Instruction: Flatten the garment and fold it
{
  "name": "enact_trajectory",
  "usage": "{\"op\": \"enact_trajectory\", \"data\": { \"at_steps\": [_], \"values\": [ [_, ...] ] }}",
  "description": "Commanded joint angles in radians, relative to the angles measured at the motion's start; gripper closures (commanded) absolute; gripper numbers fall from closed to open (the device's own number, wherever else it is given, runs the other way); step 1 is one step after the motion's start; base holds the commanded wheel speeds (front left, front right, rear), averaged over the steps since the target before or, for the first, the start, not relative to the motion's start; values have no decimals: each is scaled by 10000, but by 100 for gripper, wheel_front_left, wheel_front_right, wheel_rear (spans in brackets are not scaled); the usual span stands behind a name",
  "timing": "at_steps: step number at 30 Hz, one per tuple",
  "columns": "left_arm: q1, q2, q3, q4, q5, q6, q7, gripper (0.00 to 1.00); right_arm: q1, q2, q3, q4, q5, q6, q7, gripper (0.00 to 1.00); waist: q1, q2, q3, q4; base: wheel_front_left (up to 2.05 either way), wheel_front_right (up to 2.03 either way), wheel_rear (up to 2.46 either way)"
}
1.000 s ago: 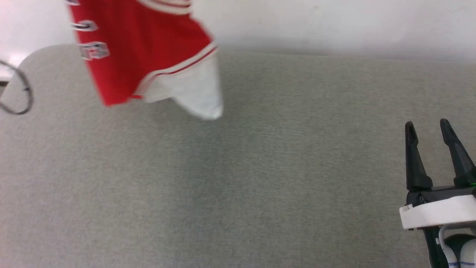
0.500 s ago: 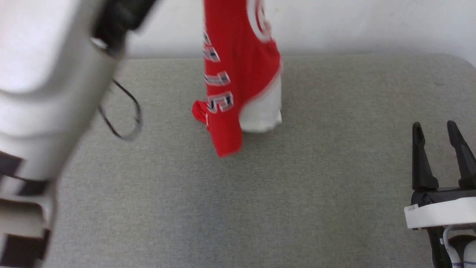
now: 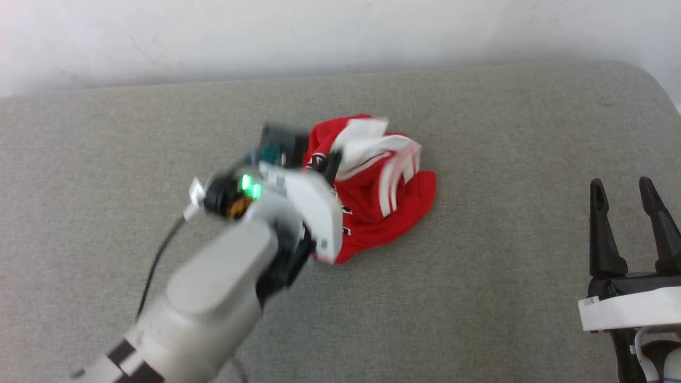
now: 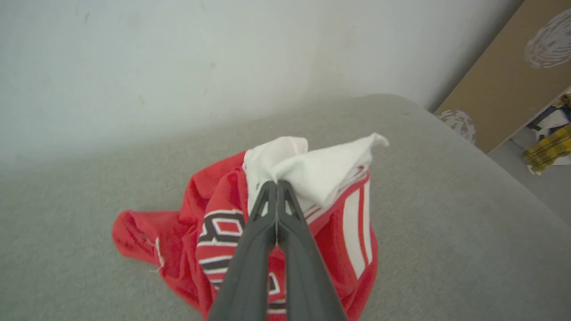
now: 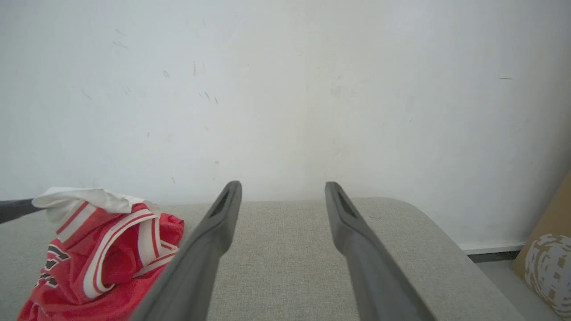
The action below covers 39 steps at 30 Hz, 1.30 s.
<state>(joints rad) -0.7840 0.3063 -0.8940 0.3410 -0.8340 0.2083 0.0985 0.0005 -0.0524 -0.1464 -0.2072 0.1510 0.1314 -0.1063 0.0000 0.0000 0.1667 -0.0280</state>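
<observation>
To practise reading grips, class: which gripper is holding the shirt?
The left gripper, shut on the garment at its white part; the right gripper stands open, away from it.

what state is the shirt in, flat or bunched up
Bunched up: the shirt lies in a crumpled heap on the grey surface, white sleeve pinched in the left gripper's shut jaws.

Blur smears the pale grey left arm (image 3: 213, 287), which hides part of the crumpled red-and-white jersey T-shirt (image 3: 396, 210).
</observation>
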Motion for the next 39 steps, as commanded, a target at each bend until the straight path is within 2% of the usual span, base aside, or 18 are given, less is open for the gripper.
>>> {"op": "enact_trajectory", "data": {
  "at_steps": [1,4,8,11,15,19,23,26,28,29,30,34,39],
  "values": [
    [419,-105,-164,445,-25,108,-144,100,-15,22,17,-33,33,-7,-25,0,0,0,138,-119,0,0,0],
    [999,-249,-518,1379,-34,96,-94,100,-79,22,16,-36,18,-7,-3,0,0,0,276,-184,0,0,0],
    [1229,-474,-650,2115,-165,-157,-170,100,-141,22,-22,23,0,-7,-8,0,0,0,337,-160,0,0,0],
    [1021,-607,-366,2189,-210,-228,-768,0,-130,22,-79,35,-29,-7,31,0,0,0,289,-37,0,0,0],
    [806,-460,74,1684,-142,-144,-1672,0,-98,22,-48,31,-44,-7,97,0,0,0,77,111,0,0,0],
    [1250,99,685,450,-236,192,-2564,0,29,22,-36,18,-46,-7,168,0,0,0,-183,208,0,0,0],
    [2290,1149,1330,-1261,130,875,-3364,0,196,22,-39,-47,-52,-7,222,0,0,0,-349,223,0,0,0],
    [3455,1825,1941,-2647,522,1335,-3565,0,404,22,-83,-54,5,-7,276,0,0,0,-427,228,0,0,0],
    [4191,2104,2593,-3677,1241,1742,-3591,0,582,22,-143,-40,85,-7,294,0,0,0,-456,243,0,0,0],
    [4631,2136,2981,-4171,1621,1950,-3594,0,674,22,-196,-30,118,-7,294,0,0,0,-463,249,0,0,0],
    [4631,2136,2981,-4171,1621,1950,-3594,0,674,22,-196,-30,118,-7,294,0,0,0,-463,249,0,0,0],
    [6346,2234,4141,-5356,3390,2552,-3599,0,986,22,-336,97,206,-7,246,0,0,0,-457,239,0,0,0],
    [8090,1859,4767,-5481,4558,2879,-3600,0,1202,22,-303,356,267,-7,156,0,0,0,-460,165,0,0,0]
  ]
}}
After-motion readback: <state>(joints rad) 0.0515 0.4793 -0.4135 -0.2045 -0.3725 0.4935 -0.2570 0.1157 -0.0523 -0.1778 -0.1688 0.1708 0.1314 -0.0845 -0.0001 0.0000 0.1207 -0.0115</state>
